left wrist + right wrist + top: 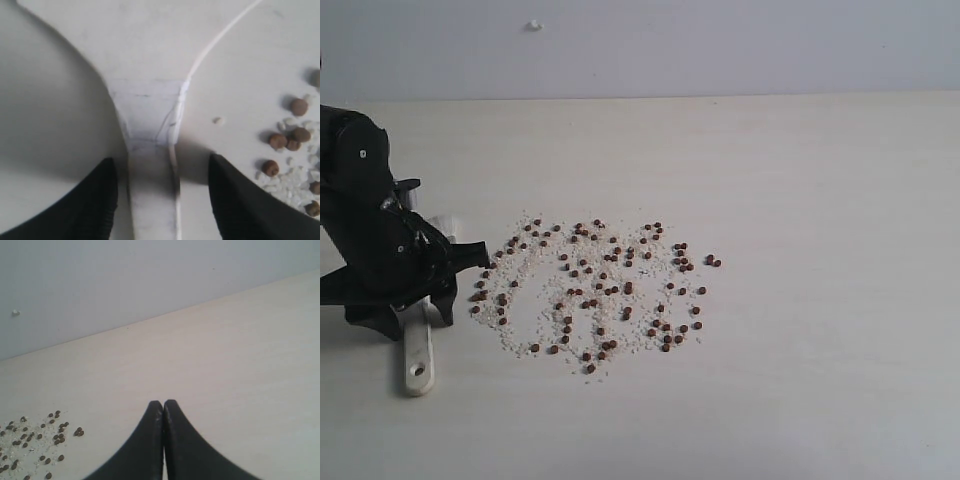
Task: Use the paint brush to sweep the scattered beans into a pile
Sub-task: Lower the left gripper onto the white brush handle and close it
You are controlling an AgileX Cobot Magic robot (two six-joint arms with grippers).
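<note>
No readable text, label or number shows anywhere.

The left hand point(420, 305) is black throughout and joins a bulky, glossy black arm housing point(360, 170) with rounded edges. On that housing, up from the hand, sits a small pale dot point(362, 153), perhaps a screw head. Closer to the hand, a few silvery glints point(395, 203) show among the dark parts. Seen close, its fingers point(95, 210) are matte black with a fine grainy texture, broad at the root and narrowing to rounded tips. The right hand point(163, 403) has two smooth black fingers point(145, 450), curved like horns and tapering to blunt tips.
</note>
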